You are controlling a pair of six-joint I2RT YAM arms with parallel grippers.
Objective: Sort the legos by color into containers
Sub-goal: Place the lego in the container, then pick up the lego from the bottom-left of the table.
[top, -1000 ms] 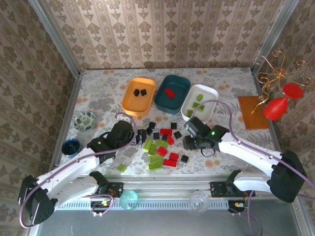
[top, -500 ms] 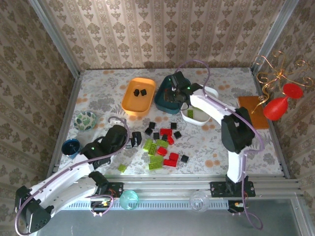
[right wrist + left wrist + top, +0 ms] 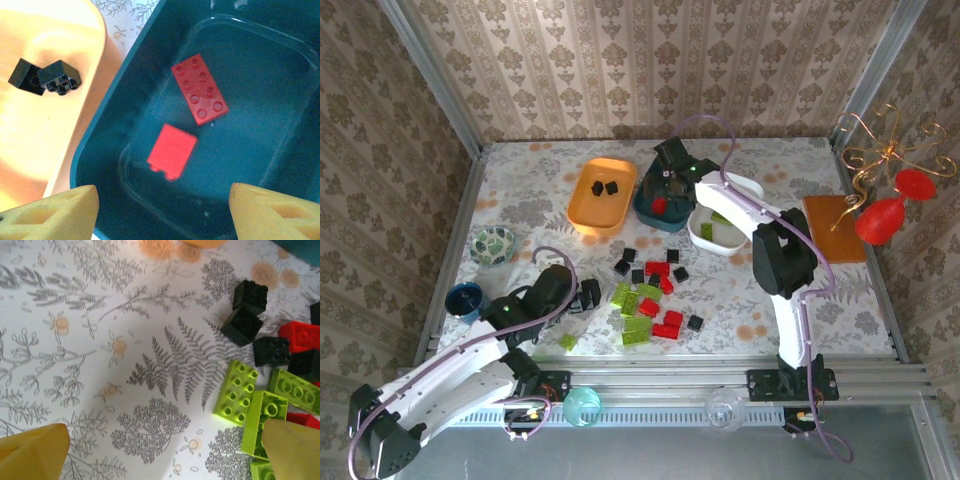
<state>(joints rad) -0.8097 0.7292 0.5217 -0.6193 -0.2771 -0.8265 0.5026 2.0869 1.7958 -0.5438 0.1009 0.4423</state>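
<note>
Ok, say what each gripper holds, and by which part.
Nothing is held. Both stand open: left gripper over the table, right gripper above the teal tub, its two red bricks loose.

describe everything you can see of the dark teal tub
Dark teal tub: shallow rounded rectangle of glossy plastic, upright on the table at the back, between the orange tub and the white tub. Inside lie two red bricks, a studded long one and a smaller one. The right hand hovers open above.

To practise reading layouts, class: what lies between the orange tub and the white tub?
The dark teal tub, two red bricks inside. The top view shows the row; the right wrist view shows the bricks.
</note>
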